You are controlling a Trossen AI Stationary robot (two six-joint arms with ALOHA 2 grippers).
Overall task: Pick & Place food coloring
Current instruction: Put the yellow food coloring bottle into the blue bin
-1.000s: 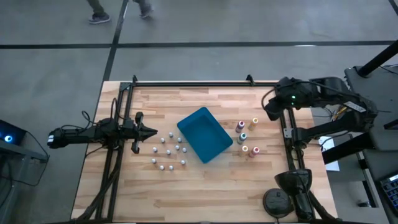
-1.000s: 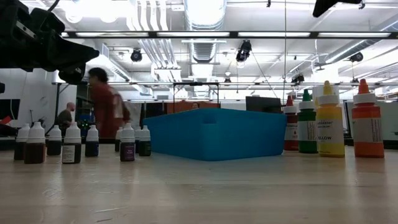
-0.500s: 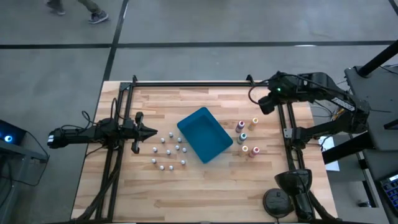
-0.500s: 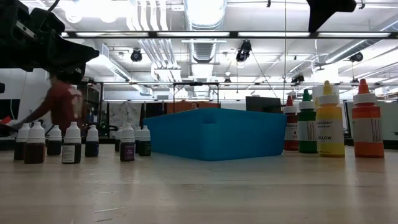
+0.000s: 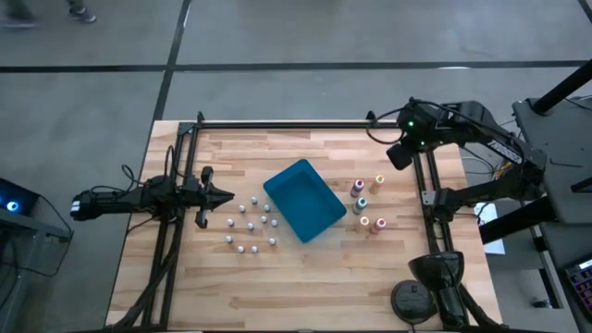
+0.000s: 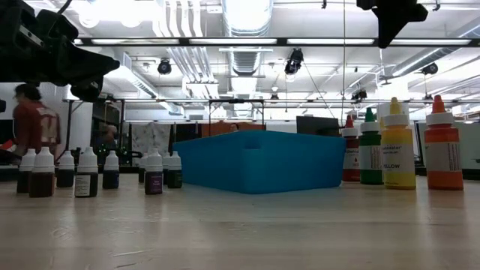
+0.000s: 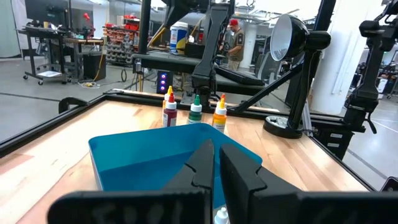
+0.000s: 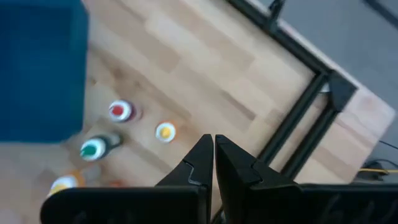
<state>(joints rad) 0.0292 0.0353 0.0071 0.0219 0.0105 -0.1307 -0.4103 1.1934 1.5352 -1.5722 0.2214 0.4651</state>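
**Both grippers shut and empty above the bench**

The right gripper (image 5: pixel 396 155) has its jaws pressed together on nothing, high near the bench's far right corner. The left gripper (image 5: pixel 225 195), jaws likewise together, hangs near the left edge, pointing at the white-capped bottles (image 5: pixel 251 225). Those stand left of the blue tray (image 5: pixel 304 199) (set at mid-bench, turned at an angle); the colour-capped bottles (image 5: pixel 368 203) stand upright on its right.
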